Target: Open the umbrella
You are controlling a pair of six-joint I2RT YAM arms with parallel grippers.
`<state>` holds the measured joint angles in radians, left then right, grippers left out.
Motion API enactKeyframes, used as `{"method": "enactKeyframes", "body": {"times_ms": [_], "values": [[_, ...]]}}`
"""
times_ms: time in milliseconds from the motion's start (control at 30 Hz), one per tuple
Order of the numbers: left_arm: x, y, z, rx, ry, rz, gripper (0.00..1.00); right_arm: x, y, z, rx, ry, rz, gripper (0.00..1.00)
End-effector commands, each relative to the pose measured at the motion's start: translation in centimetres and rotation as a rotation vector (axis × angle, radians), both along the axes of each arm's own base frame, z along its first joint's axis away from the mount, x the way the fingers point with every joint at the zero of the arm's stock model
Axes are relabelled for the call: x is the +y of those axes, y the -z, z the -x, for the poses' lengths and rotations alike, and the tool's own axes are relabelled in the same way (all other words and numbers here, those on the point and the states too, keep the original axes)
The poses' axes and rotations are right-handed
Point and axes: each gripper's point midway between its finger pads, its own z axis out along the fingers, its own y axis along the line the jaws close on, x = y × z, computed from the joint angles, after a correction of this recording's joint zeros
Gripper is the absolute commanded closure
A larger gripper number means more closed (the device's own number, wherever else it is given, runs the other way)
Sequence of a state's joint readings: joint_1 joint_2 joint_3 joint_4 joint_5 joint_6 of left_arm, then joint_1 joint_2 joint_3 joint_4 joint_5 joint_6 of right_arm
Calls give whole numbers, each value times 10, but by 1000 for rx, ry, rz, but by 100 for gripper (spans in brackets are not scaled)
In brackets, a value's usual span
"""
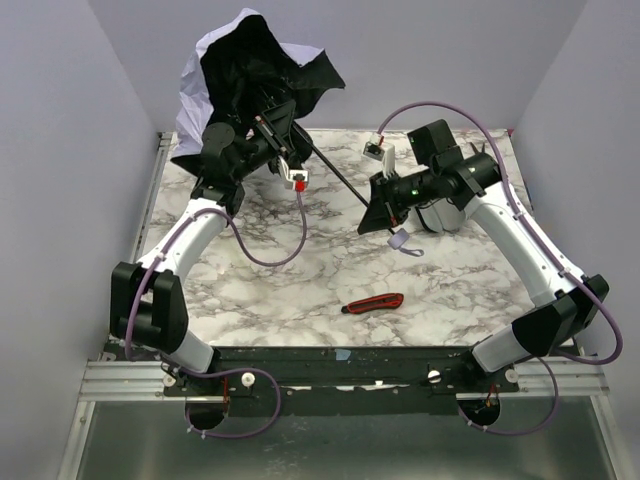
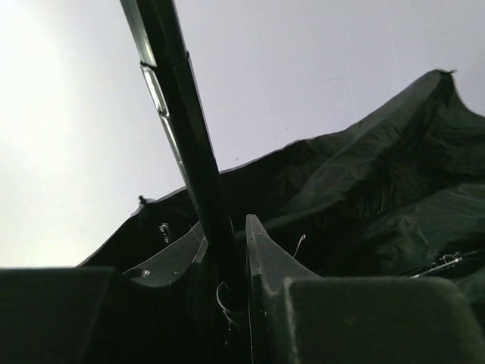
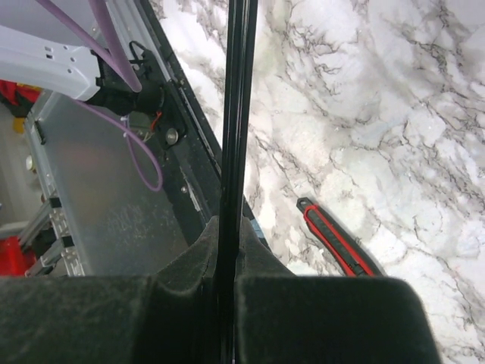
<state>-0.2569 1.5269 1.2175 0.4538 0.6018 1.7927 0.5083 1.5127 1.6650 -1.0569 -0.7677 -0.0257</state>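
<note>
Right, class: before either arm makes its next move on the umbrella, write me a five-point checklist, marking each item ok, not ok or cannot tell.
1. The right gripper is shut on the umbrella shaft: ok.
2. The left gripper has a finger on either side of the umbrella shaft: ok.
3. The left gripper is actually pinching the shaft: cannot tell.
4. The canopy is fully spread: not ok, only partly unfolded and slack.
5. The utility knife lies on the table, apart from both arms: ok.
</note>
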Motion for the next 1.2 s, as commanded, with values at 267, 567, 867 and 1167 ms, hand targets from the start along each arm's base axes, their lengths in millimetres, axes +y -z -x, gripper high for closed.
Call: {"method": "enactKeyframes", "body": {"times_ms": [267,567,867,1167], "values": [[160,-16,-74,-55,-525,-9,79,-24,-17,70,61,-129,-17,99],[198,-31,-94,-75,-618,-5,76,-28,-16,73,54,-127,-6,99],[235,-36,-107,-77,-689,-12,73,-31,-16,77,55,-124,-1,99],[261,-35,-112,-65,-731,-24,72,-33,-16,80,51,-121,-2,99]]}}
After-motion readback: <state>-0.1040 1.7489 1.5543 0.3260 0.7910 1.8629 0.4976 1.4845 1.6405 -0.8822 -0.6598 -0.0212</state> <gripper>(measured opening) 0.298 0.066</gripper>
